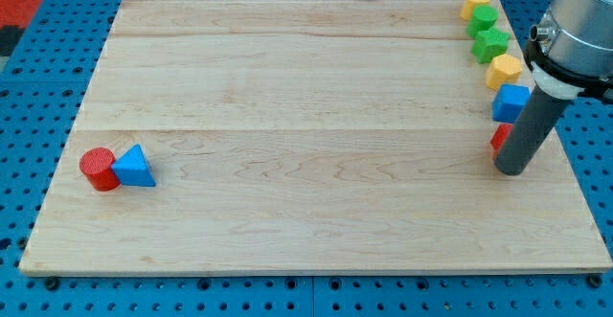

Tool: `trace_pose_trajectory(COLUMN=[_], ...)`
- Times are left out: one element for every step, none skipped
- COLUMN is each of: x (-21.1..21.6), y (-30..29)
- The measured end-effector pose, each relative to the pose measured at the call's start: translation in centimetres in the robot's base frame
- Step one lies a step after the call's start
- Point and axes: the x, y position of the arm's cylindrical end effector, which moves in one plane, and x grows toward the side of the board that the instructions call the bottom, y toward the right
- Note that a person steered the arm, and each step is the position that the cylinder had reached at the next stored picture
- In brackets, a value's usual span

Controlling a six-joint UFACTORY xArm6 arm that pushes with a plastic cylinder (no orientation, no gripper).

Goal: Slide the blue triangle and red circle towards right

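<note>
The red circle [98, 169] lies near the board's left edge, and the blue triangle [134, 167] touches its right side. My tip [510, 169] rests on the board at the far right, a long way to the right of both blocks. The rod stands just in front of a red block [499, 138] and partly hides it.
A column of blocks runs down the board's right edge: a yellow block [475, 3], a green circle [483, 19], a green block [492, 43], a yellow block [503, 70] and a blue cube [510, 101]. The wooden board [306, 116] lies on a blue pegboard.
</note>
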Motion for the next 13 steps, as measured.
trace_pose_trajectory(x=[0.1, 1.0, 1.0, -0.1, -1.9, -4.2, -5.6, -5.6, -5.7, -6.2, -6.4, -4.1, -0.6], y=[0.4, -1.8, -6.5, -12.1, -18.0, -23.2, -29.0, -35.2, -41.0, -45.9, -49.9, -51.6, -51.6])
